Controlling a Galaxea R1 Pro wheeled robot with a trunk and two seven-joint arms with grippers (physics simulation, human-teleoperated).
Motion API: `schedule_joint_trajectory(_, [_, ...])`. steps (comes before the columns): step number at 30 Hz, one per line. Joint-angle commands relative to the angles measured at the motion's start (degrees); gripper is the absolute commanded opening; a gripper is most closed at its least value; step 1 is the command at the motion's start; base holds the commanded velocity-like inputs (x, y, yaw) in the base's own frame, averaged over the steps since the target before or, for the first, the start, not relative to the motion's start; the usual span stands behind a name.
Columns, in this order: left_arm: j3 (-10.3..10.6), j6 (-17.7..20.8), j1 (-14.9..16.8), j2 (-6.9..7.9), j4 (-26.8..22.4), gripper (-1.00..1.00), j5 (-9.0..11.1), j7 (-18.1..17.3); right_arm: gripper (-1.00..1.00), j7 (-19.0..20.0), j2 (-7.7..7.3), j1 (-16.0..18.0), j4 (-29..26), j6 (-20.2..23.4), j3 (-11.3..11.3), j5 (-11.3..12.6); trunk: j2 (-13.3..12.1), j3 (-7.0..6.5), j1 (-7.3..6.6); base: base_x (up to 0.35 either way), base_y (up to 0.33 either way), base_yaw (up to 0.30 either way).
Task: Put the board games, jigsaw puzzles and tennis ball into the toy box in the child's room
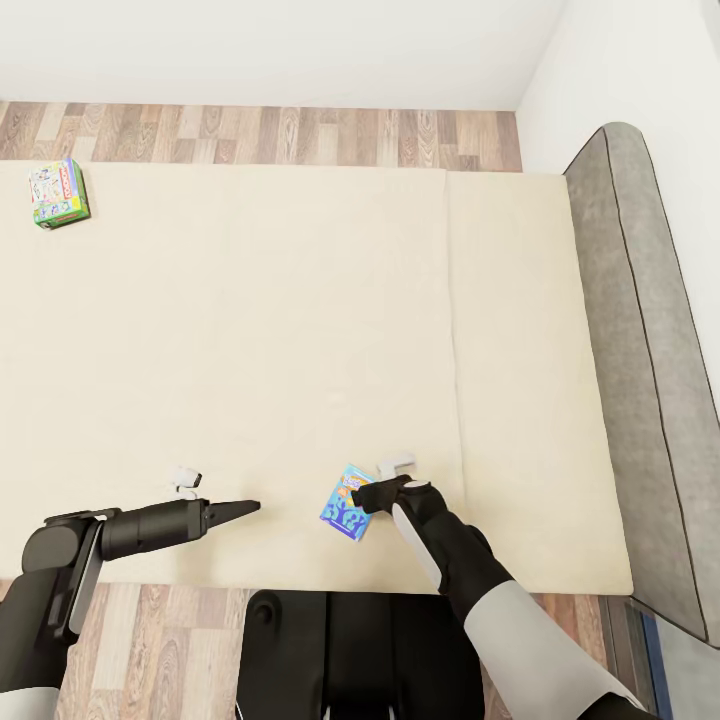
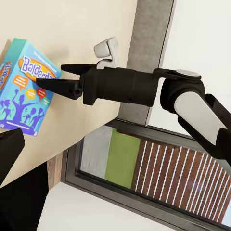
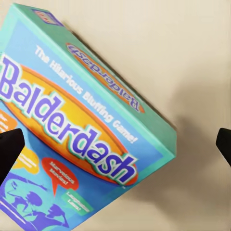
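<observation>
Right tool [image 1: 362, 497] hung open over blue game [image 1: 347, 503] on bed [image 1: 300, 330]; left tool [image 1: 245, 509] open, empty.

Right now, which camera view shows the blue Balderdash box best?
The right wrist view: the Balderdash box is close, its title readable. The left wrist view shows it smaller, beside the right gripper with jaws open. The head view shows it tiny on the bed.

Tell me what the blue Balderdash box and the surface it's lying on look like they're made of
The Balderdash box looks like printed cardboard with a smooth, slightly glossy finish: crisp folded edges, flat colour graphics and lettering. The mattress under it looks like matte beige fabric, judging by its soft, even tone and a faint seam; being a render, the weave isn't visible.
</observation>
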State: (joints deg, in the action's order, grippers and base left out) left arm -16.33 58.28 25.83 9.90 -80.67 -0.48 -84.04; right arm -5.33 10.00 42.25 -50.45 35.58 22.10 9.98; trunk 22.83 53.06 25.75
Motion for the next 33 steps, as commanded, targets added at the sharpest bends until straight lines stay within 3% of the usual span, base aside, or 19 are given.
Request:
schedule_joint_trajectory(1, [0.0,0.6,0.0,0.02,0.0,1.0,-0.1,-0.2,1.0,-0.6,0.0,0.0,-0.1,0.2,0.1,0.6,0.1,0.06,0.03,0.0,0.0,0.0])
schedule_joint_trajectory(21, [-0.1,0.6,0.0,0.03,0.0,1.0,-0.1,-0.2,1.0,-0.1,0.0,0.0,2.0,-1.3,0.3,0.9,0.1,0.06,0.03,0.0,0.0,0.0])
schedule_joint_trajectory(33, [0.0,0.6,0.0,-0.05,0.0,1.0,0.0,-0.2,1.0,5.1,0.0,0.0,1.9,-1.7,0.3,0.9,0.1,0.06,0.03,0.0,0.0,0.0])
